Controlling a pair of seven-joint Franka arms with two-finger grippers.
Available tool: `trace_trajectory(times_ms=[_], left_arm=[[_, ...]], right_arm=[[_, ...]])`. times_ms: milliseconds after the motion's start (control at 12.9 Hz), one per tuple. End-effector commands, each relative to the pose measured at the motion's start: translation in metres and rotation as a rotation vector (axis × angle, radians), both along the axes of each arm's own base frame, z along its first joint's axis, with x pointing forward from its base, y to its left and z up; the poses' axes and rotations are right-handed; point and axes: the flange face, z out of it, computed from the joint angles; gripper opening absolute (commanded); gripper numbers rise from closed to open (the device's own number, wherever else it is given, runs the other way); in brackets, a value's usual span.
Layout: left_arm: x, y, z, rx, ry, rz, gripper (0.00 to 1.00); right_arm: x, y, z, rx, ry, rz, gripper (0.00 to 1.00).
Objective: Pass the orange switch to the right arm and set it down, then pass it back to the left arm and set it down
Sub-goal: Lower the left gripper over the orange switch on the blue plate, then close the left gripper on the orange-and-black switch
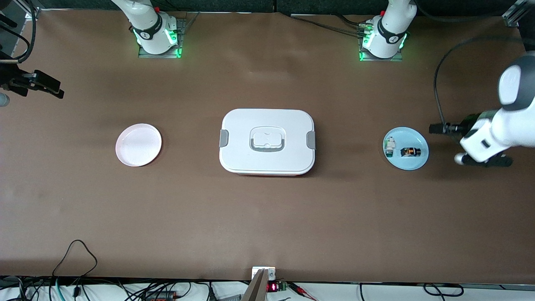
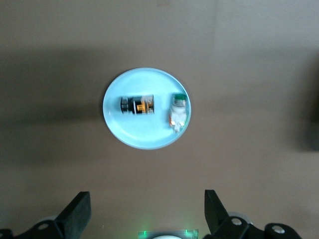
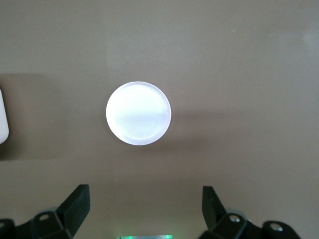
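1. Left gripper (image 2: 144, 214), open and empty, hangs high over the blue plate (image 2: 124, 134).
2. Orange switch (image 2: 138, 105) lies on that plate beside a white-green part (image 2: 177, 112).
3. Right gripper (image 3: 144, 211), open and empty, hangs over the white plate (image 3: 138, 113).
4. Box (image 1: 267, 141) sits between the plates.

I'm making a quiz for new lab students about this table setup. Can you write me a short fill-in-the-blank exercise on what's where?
1. The orange switch lies on the ____ plate, beside the white-and-green switch.
2. The white box stands between the blue plate and the ____ plate.
3. The box's lid is ____.
4. The left gripper and the right gripper both have their fingers ____.

Missing words: blue; pink; shut; open
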Motion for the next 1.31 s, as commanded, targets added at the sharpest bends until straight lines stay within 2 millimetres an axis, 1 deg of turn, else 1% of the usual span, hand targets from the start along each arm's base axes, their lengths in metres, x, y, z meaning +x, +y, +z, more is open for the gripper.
trace_trajectory(times_ms=[0, 77, 155, 232, 386, 541, 618, 773, 927, 1005, 1159, 1236], left_arm=[[-0.008, 0.000, -0.054, 0.015, -0.024, -0.014, 1.00], [-0.013, 0.004, -0.077, 0.013, -0.024, -0.007, 1.00], [-0.019, 0.009, -0.090, 0.013, -0.019, 0.001, 1.00], [-0.023, 0.009, -0.104, 0.013, -0.009, 0.000, 1.00], [-0.024, 0.008, -0.128, 0.010, 0.005, -0.002, 1.00], [-0.022, 0.014, -0.150, 0.032, 0.006, -0.018, 1.00], [-0.024, 0.019, -0.162, 0.024, 0.004, -0.027, 1.00], [-0.030, 0.020, -0.182, 0.018, -0.007, -0.037, 1.00], [-0.032, 0.032, -0.195, 0.015, 0.002, -0.016, 1.00], [-0.030, 0.032, -0.198, 0.015, -0.013, -0.018, 1.00], [-0.031, 0.033, -0.212, 0.007, -0.006, -0.031, 1.00], [-0.031, 0.033, -0.213, 0.007, -0.010, -0.032, 1.00]], right_arm=[[0.002, -0.001, 0.002, 0.004, 0.009, 0.014, 1.00], [0.002, -0.001, 0.002, 0.004, 0.011, 0.011, 1.00], [0.003, 0.000, 0.001, 0.006, 0.012, 0.012, 1.00], [0.003, -0.001, 0.001, 0.004, 0.014, 0.011, 1.00], [0.002, -0.001, 0.000, 0.006, 0.017, 0.010, 1.00], [0.002, -0.004, -0.004, 0.007, 0.033, -0.001, 1.00], [0.003, -0.004, -0.005, 0.008, 0.035, 0.005, 1.00], [0.004, -0.001, -0.009, 0.007, 0.043, 0.004, 1.00], [0.003, -0.005, -0.006, 0.009, 0.039, -0.007, 1.00], [0.004, -0.005, -0.008, 0.009, 0.041, -0.007, 1.00], [0.008, -0.002, -0.015, 0.010, 0.048, -0.004, 1.00], [0.009, 0.000, -0.016, 0.010, 0.050, -0.002, 1.00]])
